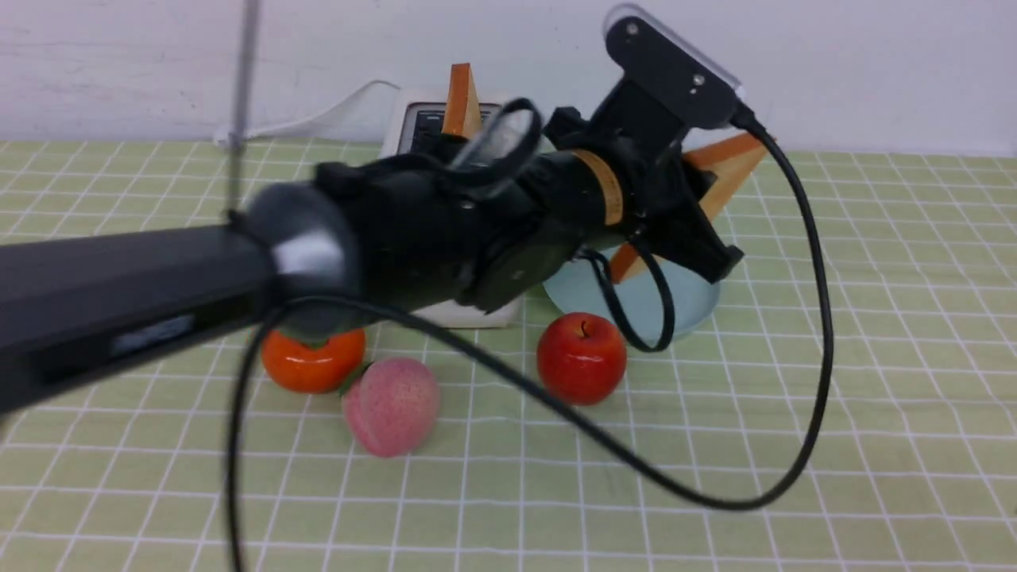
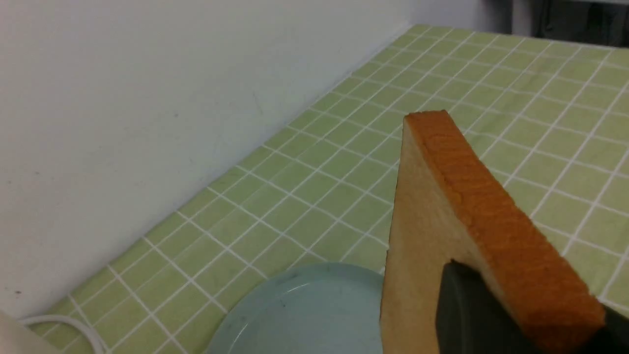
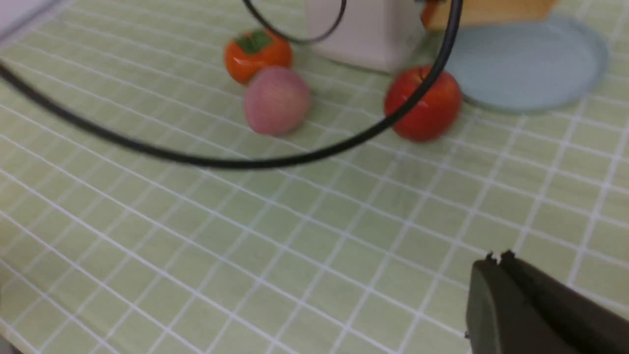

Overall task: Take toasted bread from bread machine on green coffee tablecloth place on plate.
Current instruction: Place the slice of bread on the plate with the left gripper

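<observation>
L claw point(image 2: 535, 319) clamped on toast point(image 2: 432, 236), slice tilted, low corner over plate point(image 2: 295, 314); R claw point(image 3: 495, 259) together, empty, well off.

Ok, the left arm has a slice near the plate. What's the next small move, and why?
Probably lower the left gripper a little, towards the plate's middle, before opening. The toasted bread is clamped and held tilted in the air, apparently over the plate's edge rather than its centre. Released from here, it might tip off the rim.

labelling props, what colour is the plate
Pale blue-green, plain; the plate shows best in the right wrist view.
</observation>
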Controlling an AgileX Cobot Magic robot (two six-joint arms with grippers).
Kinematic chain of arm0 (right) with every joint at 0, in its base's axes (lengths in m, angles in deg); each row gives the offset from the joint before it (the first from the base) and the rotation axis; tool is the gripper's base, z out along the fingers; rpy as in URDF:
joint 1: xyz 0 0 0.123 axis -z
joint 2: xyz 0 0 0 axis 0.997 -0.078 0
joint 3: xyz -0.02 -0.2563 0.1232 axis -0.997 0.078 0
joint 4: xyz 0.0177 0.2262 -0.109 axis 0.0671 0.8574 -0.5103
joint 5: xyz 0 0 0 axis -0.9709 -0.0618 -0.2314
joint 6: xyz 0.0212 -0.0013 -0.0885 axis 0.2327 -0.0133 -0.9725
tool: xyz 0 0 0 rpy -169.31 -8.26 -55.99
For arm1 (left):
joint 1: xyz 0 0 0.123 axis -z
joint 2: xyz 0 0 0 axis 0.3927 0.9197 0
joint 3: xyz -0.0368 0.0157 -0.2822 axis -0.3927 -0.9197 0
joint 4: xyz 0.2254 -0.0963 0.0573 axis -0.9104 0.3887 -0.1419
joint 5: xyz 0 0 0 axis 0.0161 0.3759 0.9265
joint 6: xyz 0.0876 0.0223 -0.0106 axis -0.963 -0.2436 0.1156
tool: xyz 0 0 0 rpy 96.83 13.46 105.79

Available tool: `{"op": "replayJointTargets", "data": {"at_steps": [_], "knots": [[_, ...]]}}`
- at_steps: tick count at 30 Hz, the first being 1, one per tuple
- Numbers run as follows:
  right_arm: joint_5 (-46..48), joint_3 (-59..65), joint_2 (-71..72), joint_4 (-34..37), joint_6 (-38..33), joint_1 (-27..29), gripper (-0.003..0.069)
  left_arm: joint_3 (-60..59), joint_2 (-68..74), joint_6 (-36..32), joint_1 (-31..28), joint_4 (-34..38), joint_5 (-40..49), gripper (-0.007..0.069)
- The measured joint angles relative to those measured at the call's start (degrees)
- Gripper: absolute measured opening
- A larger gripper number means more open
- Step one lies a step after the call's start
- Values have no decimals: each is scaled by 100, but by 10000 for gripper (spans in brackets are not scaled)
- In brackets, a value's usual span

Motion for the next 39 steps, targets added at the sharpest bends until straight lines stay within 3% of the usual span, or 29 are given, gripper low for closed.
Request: {"op": "replayJointTargets", "data": {"at_steps": [4,12,19,26,36,39], "knots": [[110,-122,85,-400,333,0,-9,751,740,-13,-9,-179,56,91],[295,-133,168,-469,393,0,-6,1614,1773,-415,-190,-632,279,91],[301,-133,168,-469,399,0,-2,1687,1992,-611,-342,-960,122,91],[295,-133,168,-469,394,0,-1,1687,2263,-1269,-342,-1147,-209,91],[316,-133,168,-368,306,0,1,1687,2430,-1380,-342,-1147,-202,94],[316,-133,168,-360,306,0,1,1687,2430,-1343,-342,-1147,-136,139]]}}
